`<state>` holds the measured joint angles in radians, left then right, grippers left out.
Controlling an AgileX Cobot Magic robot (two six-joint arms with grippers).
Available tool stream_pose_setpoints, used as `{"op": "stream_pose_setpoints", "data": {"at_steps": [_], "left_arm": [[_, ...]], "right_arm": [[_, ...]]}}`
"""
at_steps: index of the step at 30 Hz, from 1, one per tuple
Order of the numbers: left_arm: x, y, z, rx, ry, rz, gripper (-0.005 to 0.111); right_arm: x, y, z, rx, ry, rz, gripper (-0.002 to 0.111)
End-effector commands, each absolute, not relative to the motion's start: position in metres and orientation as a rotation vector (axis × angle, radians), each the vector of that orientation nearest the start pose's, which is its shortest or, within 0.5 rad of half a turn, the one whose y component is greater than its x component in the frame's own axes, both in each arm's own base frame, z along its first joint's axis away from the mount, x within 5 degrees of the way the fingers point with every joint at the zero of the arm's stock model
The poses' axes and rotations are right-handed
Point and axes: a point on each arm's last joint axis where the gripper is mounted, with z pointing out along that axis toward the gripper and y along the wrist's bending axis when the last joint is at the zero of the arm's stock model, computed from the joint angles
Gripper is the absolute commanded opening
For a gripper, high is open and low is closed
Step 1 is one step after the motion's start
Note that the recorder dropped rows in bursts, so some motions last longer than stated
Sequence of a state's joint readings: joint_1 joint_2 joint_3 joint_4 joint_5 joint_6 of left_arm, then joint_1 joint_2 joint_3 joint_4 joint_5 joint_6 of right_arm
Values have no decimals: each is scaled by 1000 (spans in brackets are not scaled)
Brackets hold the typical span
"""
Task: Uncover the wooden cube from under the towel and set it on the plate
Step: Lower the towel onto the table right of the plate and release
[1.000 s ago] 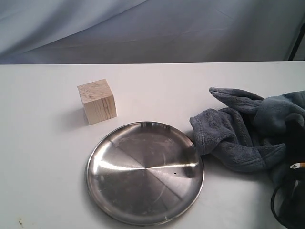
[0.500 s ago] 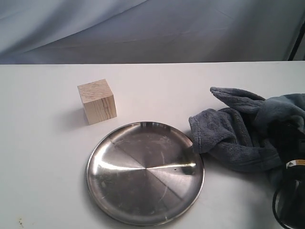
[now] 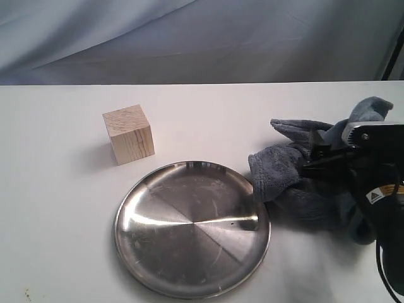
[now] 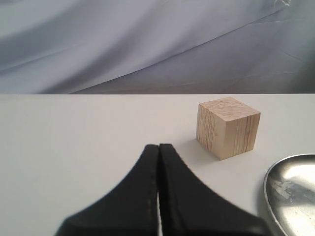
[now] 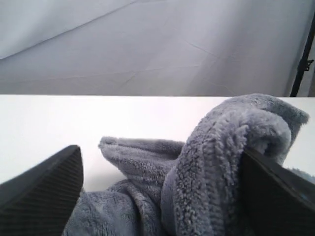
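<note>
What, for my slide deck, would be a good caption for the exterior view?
Wooden cube uncovered on the table beside the plate; right hand open at the bunched towel.

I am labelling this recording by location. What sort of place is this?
Probably a robot test bench in a lab, not a home: a plain white table, a draped cloth backdrop, and the black right hand at a bunched towel.
</note>
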<state>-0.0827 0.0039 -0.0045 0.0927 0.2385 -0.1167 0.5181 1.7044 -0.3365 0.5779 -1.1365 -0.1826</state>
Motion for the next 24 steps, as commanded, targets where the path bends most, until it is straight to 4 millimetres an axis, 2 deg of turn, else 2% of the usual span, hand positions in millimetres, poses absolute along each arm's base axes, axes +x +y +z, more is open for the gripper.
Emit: {"op": "stream_pose_setpoints", "data": {"at_steps": [1, 7, 10, 12, 13, 16, 24], "left_arm": [[55, -3, 192, 25, 1715, -67, 0], [55, -3, 192, 25, 1715, -67, 0], [55, -3, 192, 22, 1715, -69, 0], [55, -3, 192, 22, 1715, -69, 0], [55, -3, 192, 22, 1715, -69, 0], [55, -3, 192, 22, 1715, -69, 0], [55, -3, 192, 24, 1715, -67, 0]], "right_arm": [[225, 73, 141, 94, 2002, -39, 85], [218, 76, 140, 66, 2137, -2, 103], [213, 79, 134, 45, 2227, 38, 105], [206, 84, 127, -46, 2333, 63, 105], [202, 88, 123, -181, 2387, 69, 105], [193, 93, 118, -364, 2475, 101, 105], [169, 98, 152, -492, 2483, 303, 105]]}}
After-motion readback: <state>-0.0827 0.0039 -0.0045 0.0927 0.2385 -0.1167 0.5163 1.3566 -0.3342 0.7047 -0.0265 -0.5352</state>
